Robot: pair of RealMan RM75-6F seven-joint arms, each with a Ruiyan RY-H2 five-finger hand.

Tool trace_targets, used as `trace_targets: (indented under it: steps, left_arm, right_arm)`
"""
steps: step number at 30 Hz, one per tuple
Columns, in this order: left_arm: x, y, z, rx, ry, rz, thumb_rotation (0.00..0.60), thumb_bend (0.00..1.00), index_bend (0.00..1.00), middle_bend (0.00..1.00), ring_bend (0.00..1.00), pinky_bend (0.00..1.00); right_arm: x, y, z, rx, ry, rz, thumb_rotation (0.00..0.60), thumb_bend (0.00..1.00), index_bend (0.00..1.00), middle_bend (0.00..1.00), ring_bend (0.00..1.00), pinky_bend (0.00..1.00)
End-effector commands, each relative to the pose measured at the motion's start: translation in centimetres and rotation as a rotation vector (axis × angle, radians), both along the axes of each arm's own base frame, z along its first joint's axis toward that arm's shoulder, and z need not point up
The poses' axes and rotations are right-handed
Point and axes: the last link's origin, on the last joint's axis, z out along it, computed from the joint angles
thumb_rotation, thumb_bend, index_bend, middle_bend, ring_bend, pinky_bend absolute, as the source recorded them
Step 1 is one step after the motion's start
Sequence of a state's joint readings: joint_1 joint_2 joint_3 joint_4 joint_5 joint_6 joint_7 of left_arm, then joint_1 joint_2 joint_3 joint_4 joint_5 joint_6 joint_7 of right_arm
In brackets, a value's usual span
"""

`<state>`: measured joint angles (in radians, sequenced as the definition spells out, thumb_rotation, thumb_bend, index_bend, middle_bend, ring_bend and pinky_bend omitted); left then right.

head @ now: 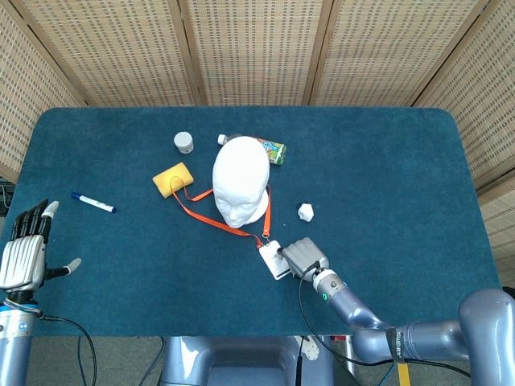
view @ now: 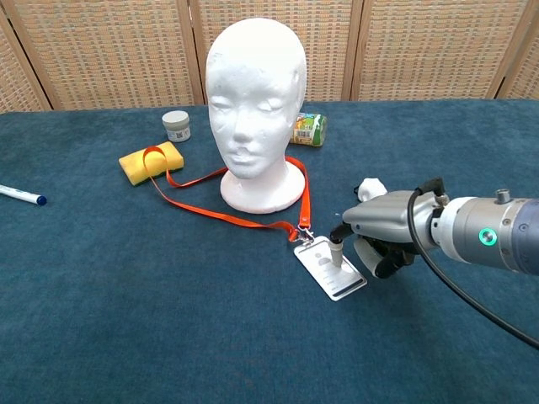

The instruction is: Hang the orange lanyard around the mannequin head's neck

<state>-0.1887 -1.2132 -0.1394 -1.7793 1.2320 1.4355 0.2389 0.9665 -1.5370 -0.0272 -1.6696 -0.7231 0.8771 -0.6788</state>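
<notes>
The white mannequin head (view: pixel 255 101) (head: pixel 241 186) stands upright at mid-table. The orange lanyard (view: pixel 223 215) (head: pixel 211 223) lies on the cloth. One strand loops left over the yellow sponge; the other runs up the right side of the head's base. Its clear badge (view: pixel 330 269) (head: pixel 273 260) lies flat in front of the head, to the right. My right hand (view: pixel 383 236) (head: pixel 304 256) sits just right of the badge, fingers curled, one fingertip (view: pixel 334 251) touching the badge's top. My left hand (head: pixel 26 248) hovers off the table's left front corner, fingers spread and empty.
A yellow sponge (view: pixel 152 160) lies under the lanyard loop. A white jar (view: pixel 176 124) stands behind the sponge and a green bottle (view: pixel 310 129) lies behind the head. A crumpled white lump (view: pixel 370 187) sits behind my right hand. A blue-capped marker (view: pixel 21 196) lies far left.
</notes>
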Motion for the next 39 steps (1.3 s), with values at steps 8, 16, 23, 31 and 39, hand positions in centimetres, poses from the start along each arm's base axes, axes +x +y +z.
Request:
trace_targets:
  steps: [8, 16, 23, 31, 39]
  left_arm:
    - [0.0, 0.0, 0.0, -0.002, 0.0, 0.001, 0.6, 0.01, 0.0, 0.0, 0.0, 0.0]
    - [0.0, 0.0, 0.0, -0.002, -0.002, -0.001, 0.6, 0.01, 0.0, 0.0, 0.0, 0.0]
    - [0.0, 0.0, 0.0, -0.004, -0.001, -0.001, 0.6, 0.01, 0.0, 0.0, 0.0, 0.0]
    - [0.1, 0.0, 0.0, -0.003, 0.0, -0.001, 0.6, 0.01, 0.0, 0.0, 0.0, 0.0]
    - [0.1, -0.1, -0.1, -0.004, 0.0, 0.0, 0.6, 0.01, 0.0, 0.0, 0.0, 0.0]
  right_arm:
    - [1.0, 2.5, -0.5, 0.073, 0.012, 0.055, 0.6, 1.0, 0.34, 0.77, 0.66, 0.86]
    - [1.7, 3.7, -0.7, 0.098, 0.002, 0.081, 0.6, 1.0, 0.34, 0.77, 0.66, 0.86]
    - [2.0, 4.7, -0.8, 0.124, 0.01, 0.108, 0.6, 1.0, 0.34, 0.77, 0.66, 0.86]
    - [2.3, 5.6, -0.7, 0.144, 0.009, 0.129, 0.6, 1.0, 0.34, 0.77, 0.66, 0.86]
    - [2.3, 6.8, -0.6, 0.173, 0.03, 0.164, 0.6, 1.0, 0.34, 0.77, 0.66, 0.86]
